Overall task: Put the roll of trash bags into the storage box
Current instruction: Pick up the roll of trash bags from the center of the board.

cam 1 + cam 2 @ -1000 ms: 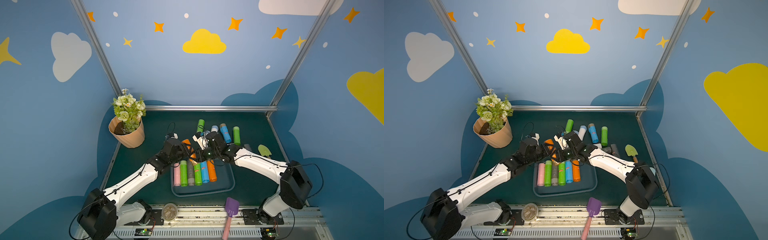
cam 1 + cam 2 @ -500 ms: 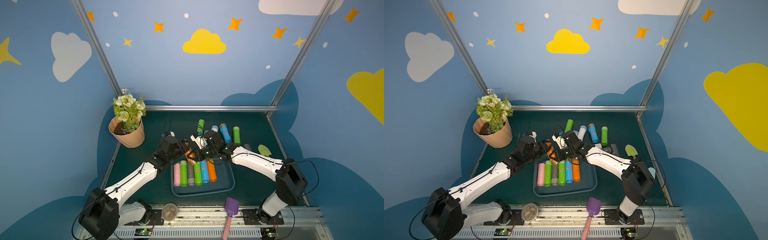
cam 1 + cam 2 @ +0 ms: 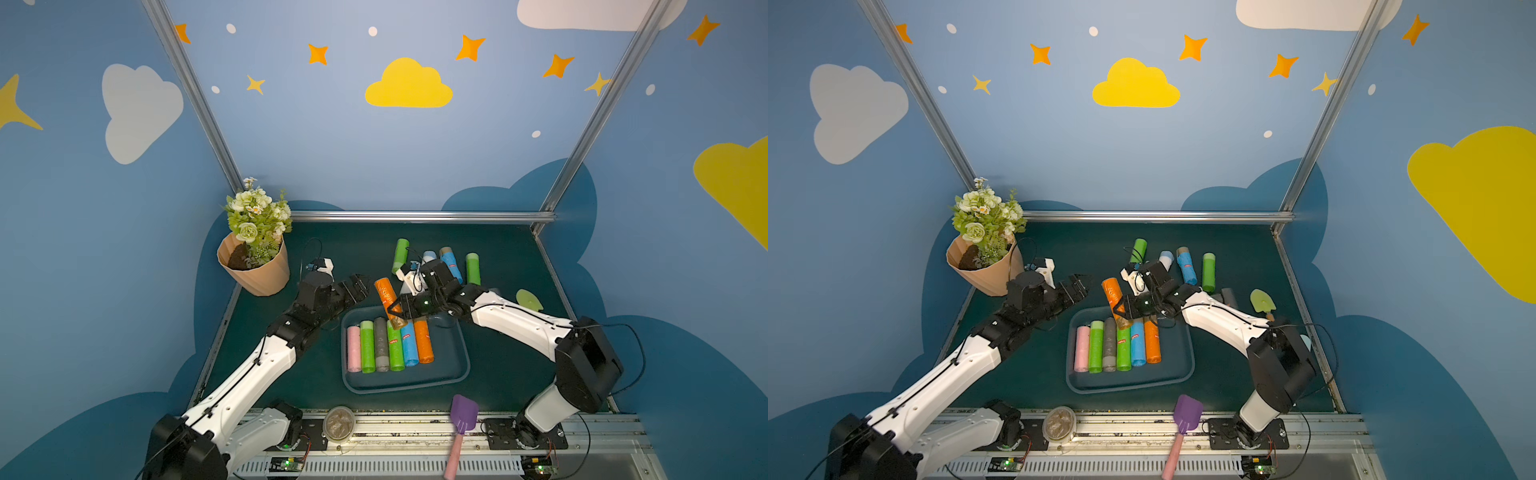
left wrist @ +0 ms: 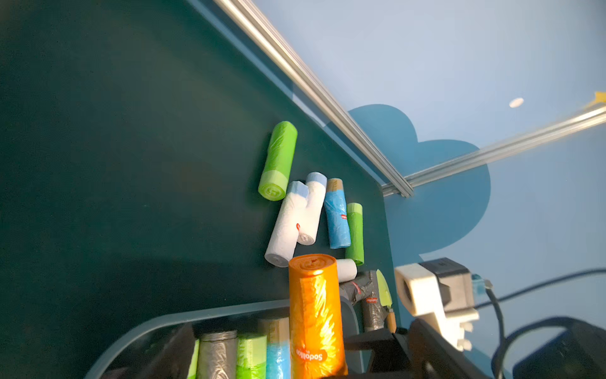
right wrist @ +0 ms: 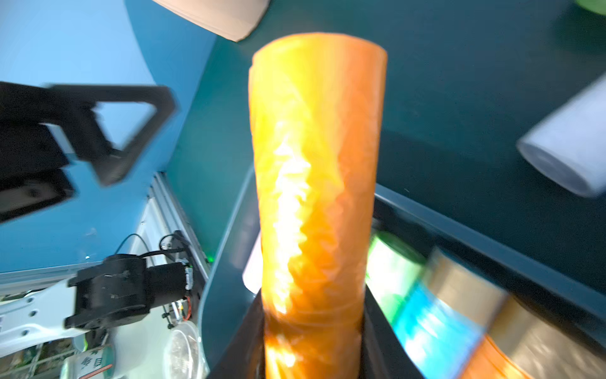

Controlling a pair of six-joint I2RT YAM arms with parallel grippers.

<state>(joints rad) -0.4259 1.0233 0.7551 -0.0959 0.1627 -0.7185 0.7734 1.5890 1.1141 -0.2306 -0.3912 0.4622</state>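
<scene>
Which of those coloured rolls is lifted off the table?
The orange roll clamped in the right tool, tilted above the storage box's far edge. Every other roll, including a second orange one, lies flat.

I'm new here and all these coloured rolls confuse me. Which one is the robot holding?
Start at the dark teal storage box mid-table, holding a row of rolls. Over its far rim the right gripper is shut on the tilted orange roll. Unlike the flat orange roll in that row, it slants upward.
</scene>
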